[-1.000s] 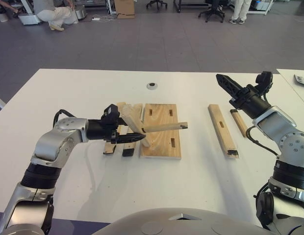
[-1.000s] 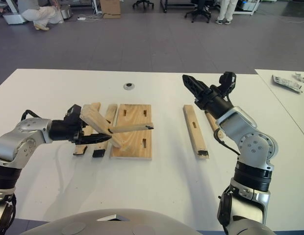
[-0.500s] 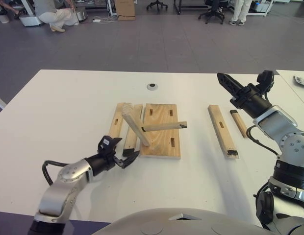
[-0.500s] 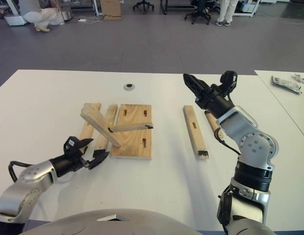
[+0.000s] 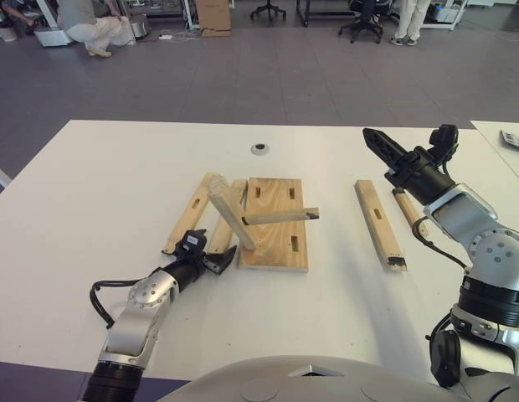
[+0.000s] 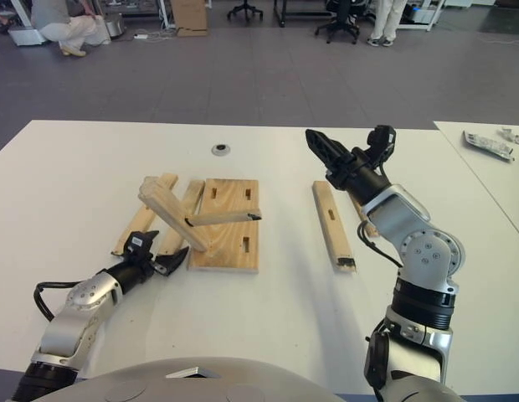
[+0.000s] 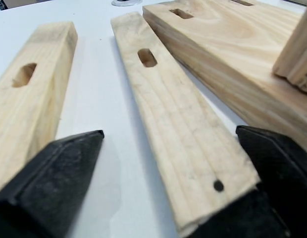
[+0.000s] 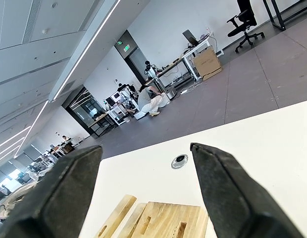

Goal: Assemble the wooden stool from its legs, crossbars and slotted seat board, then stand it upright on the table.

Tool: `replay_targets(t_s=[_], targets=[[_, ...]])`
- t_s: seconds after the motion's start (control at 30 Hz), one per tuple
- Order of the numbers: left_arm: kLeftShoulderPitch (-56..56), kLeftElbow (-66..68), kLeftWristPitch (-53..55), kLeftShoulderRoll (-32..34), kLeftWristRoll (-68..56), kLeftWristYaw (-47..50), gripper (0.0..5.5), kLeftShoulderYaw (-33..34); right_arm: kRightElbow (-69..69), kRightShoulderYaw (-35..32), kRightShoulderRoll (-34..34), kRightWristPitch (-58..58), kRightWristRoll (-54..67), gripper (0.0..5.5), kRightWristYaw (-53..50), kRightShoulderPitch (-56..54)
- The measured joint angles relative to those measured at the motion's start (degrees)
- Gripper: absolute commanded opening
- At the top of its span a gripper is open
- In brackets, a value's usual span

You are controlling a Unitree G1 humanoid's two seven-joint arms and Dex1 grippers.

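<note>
The slotted seat board (image 5: 276, 243) lies flat mid-table. One leg (image 5: 233, 219) leans up from its left edge, with a crossbar (image 5: 280, 217) sticking out of it to the right. Two more legs lie left of the board, one angled outward (image 5: 188, 213), one beside the board (image 7: 178, 129). My left gripper (image 5: 211, 256) rests low on the table, open, its black fingers (image 7: 49, 183) on either side of that second leg's near end. Right of the board lie another leg (image 5: 379, 222) and a short crossbar (image 5: 408, 209). My right gripper (image 5: 385, 149) hangs open and empty above them.
A small round grommet (image 5: 259, 148) sits in the table behind the board. The table's right edge runs well to the right of the short crossbar, with a second table (image 5: 515, 134) beyond it. Bare tabletop lies in front of the parts.
My left gripper let go of the leaning leg and dropped to the table by the lying legs' near ends. The outer leg's near end swung leftward. My right gripper edged left.
</note>
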Motion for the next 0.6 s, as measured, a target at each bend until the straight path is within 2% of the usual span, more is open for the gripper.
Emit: replay_targets(t_s=[0.17,0.4,0.5,0.6], targets=[[-0.6,1.4,-0.9,0.1,0.0,-0.4,3.39,0.4,-0.4,0.0,0.6,-0.1,0.0,3.31,-0.8,1.2],[-0.2,1.1,-0.9,0.4,0.0,-1.7,2.36,0.3,-0.5,-0.2,1.8,-0.9,0.0,3.31,-2.0,1.2],[-0.5,1.6,-0.8,0.5,-0.1,-1.8,2.08,1.0,-0.6,-0.3,1.9,-0.9,0.0,3.31,-2.3,1.2],[-4.0,5.5,-0.5,1.0,-0.7,-2.1,2.08,4.0,-0.6,-0.7,2.0,-1.0,0.1,3.31,-2.4,1.2]])
